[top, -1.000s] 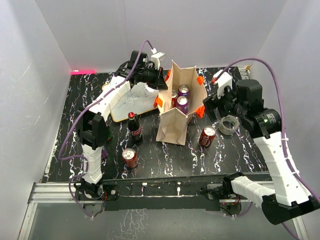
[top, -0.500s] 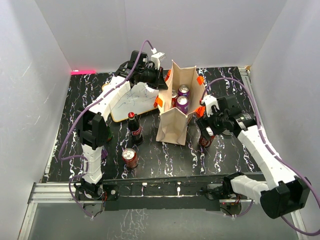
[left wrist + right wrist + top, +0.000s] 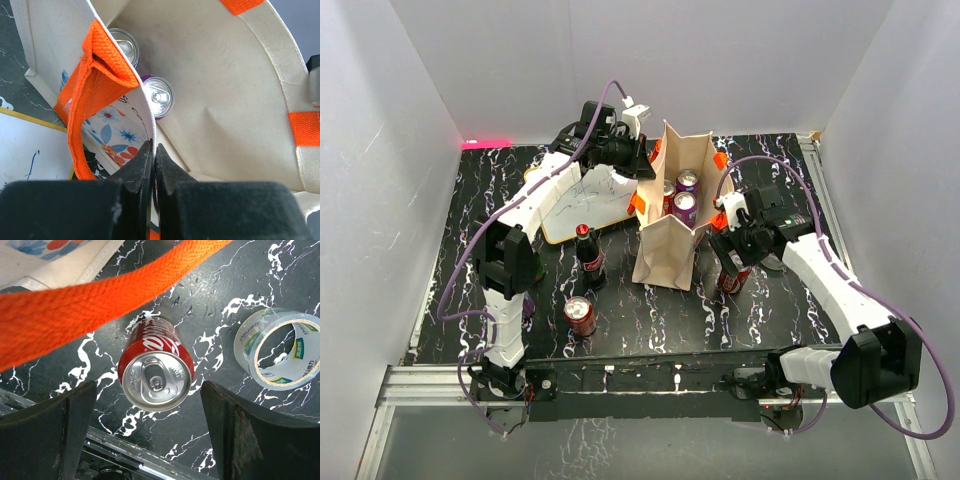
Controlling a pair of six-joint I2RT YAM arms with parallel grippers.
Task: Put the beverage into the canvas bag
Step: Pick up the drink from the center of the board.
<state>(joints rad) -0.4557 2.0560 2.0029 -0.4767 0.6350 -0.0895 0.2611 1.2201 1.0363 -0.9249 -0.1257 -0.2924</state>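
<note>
Left tool (image 3: 153,150): clamped tight on the canvas bag (image 3: 665,245) rim.
Right tool (image 3: 149,390): spread wide over the red can (image 3: 156,371).
Red can: upright on the table (image 3: 650,310), just right of the bag.
Bag: purple cans (image 3: 685,205) inside.

Bright even overhead light, soft shadows, mostly sharp

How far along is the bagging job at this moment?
Done: purple cans sit inside the canvas bag. In hand: left tool pinches the bag's rim; right tool hovers open over a red cola can, not gripped. Left: that can, a second red can, the cola bottle.
</note>
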